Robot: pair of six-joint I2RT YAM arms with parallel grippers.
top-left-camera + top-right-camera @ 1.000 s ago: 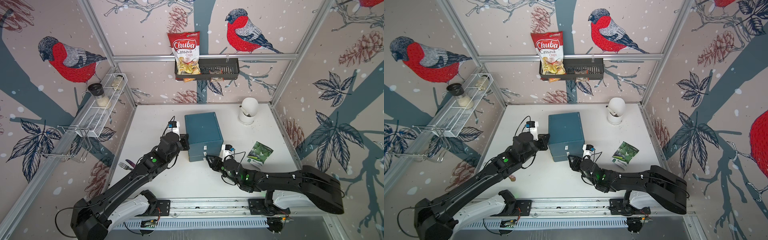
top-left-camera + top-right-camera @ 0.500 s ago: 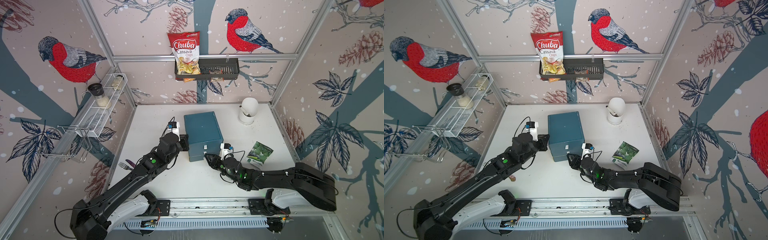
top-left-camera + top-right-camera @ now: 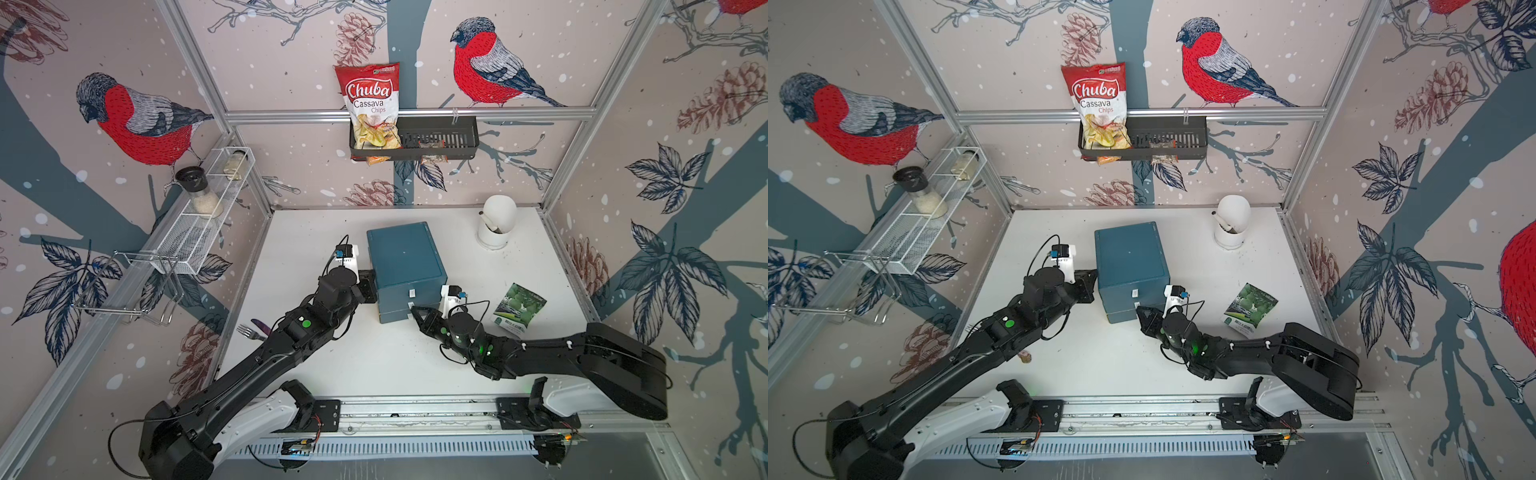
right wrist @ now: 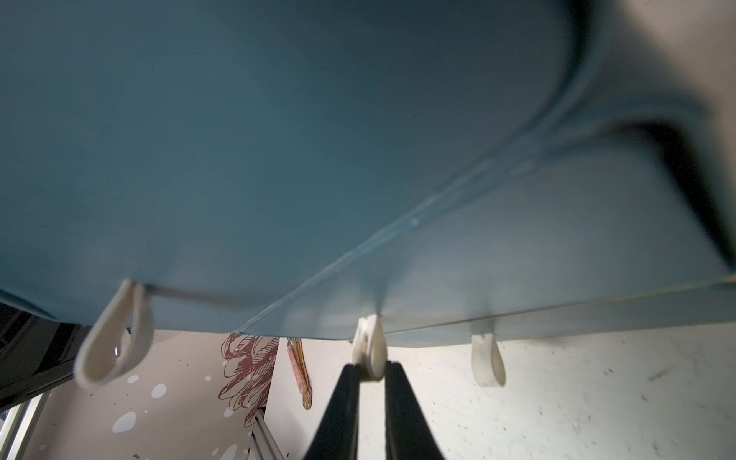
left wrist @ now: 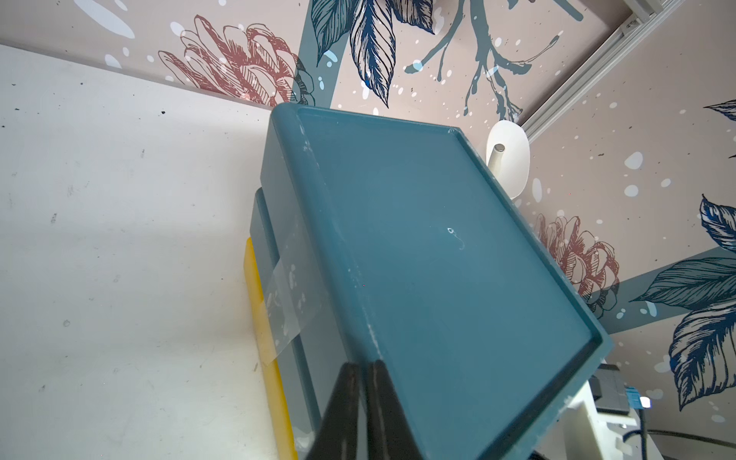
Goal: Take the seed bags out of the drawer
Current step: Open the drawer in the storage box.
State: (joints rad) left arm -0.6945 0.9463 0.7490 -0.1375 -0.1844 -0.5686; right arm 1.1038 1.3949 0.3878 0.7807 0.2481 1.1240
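At the middle of the white desk (image 3: 316,232), a teal drawer box (image 3: 405,266) with its front turned to the near side. Hard up against its left wall, the left gripper (image 3: 368,286): fingers pressed flat together, nothing between them, tips at the box's upper edge in the left wrist view. Along the foot of that same wall, a yellow strip (image 5: 259,318) under a patch of clear tape.

At the near front of the box, the right gripper (image 4: 372,368), narrowed down onto a white pull loop (image 4: 370,350) low on the front, one finger on each side of the loop and both touching it. Higher on the front, a second white loop (image 4: 115,338), untouched.

Out on the desk to the right of the box, apart from it and just beyond the right wrist, a green-and-white seed bag (image 3: 515,309), lying flat in both top views. Drawer insides hidden.

Far right on the desk, a white cup (image 3: 496,224). On the far wall, a red chips bag (image 3: 370,104) standing in a black basket (image 3: 453,141).
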